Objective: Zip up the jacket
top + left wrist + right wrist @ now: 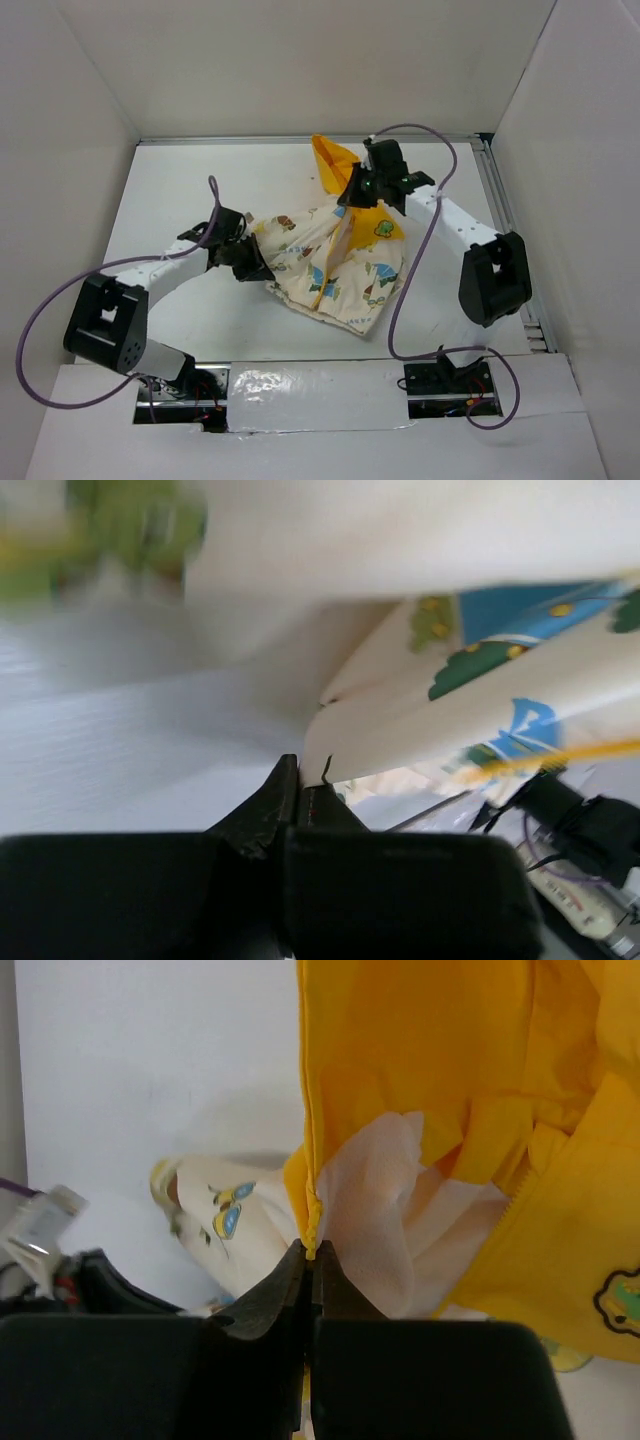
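a white table (250, 170) carries the crumpled jacket (360, 275) near its middle.

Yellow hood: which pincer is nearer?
Right. The right pincer is shut on the yellow zipper edge at the hood; the left pincer grips the cream body of the jacket, away from the hood.

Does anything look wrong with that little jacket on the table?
No damage shows, but the jacket is crumpled and askew: its front gapes open, the right gripper pinches its yellow edge, and the left gripper pinches a cream edge.
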